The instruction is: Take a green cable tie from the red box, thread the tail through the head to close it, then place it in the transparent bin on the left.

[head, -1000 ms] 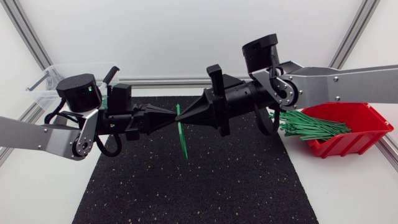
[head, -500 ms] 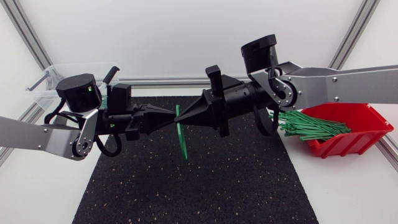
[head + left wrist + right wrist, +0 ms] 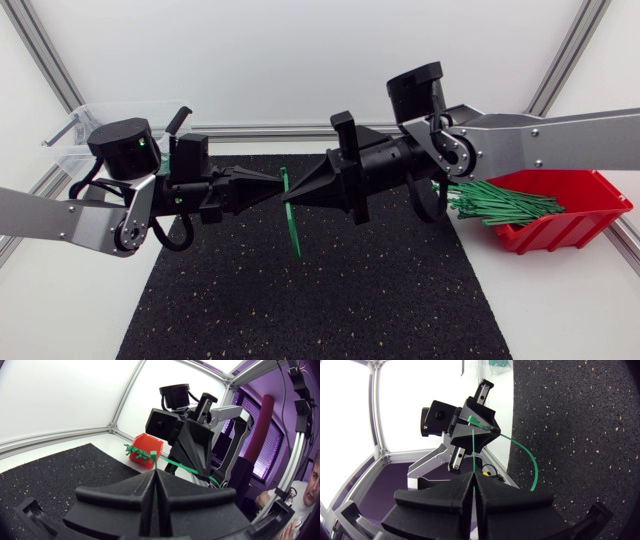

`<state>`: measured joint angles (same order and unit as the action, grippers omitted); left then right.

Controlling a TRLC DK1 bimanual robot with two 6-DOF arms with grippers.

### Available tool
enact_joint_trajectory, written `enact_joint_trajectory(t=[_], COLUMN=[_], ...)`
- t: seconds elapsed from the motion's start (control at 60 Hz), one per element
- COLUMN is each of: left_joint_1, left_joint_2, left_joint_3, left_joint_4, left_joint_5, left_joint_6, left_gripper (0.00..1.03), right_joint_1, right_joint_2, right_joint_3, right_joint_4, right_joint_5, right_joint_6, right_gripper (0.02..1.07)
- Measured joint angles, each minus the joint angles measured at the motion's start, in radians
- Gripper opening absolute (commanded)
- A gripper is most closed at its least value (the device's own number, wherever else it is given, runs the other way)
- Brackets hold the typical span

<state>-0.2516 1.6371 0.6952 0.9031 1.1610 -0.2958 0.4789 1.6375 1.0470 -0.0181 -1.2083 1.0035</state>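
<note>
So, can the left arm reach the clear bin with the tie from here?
Probably, but not yet: nothing stands between the left gripper and the bin behind it, though the right gripper is also shut on the tie and must release.

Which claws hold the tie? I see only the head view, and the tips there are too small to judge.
Observer: In the left wrist view the left claw is shut on the tie.
Operator: And the other one?
Observer: In the right wrist view the right claw pinches it too, fingers closed.
Operator: Is the tie straight?
Observer: No. That view shows it bending in an arc beside the claws, above the mat.
</note>
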Motion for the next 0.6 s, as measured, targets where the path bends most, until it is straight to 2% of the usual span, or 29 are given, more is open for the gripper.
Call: enact_joint_trajectory(t=[0.6], left_joint_1=[-0.013], left_joint_2=[0.000], left_joint_3=[0.000], left_joint_4=[0.000], left_joint_5=[0.000], left_joint_6=[0.000], left_gripper=[0.04], right_joint_1=[0.004], right_joint_2=[0.007], right_joint_3=[0.000], right_joint_4=[0.000], right_joint_5=[0.000], right_joint_6=[0.000], right_gripper=[0.08])
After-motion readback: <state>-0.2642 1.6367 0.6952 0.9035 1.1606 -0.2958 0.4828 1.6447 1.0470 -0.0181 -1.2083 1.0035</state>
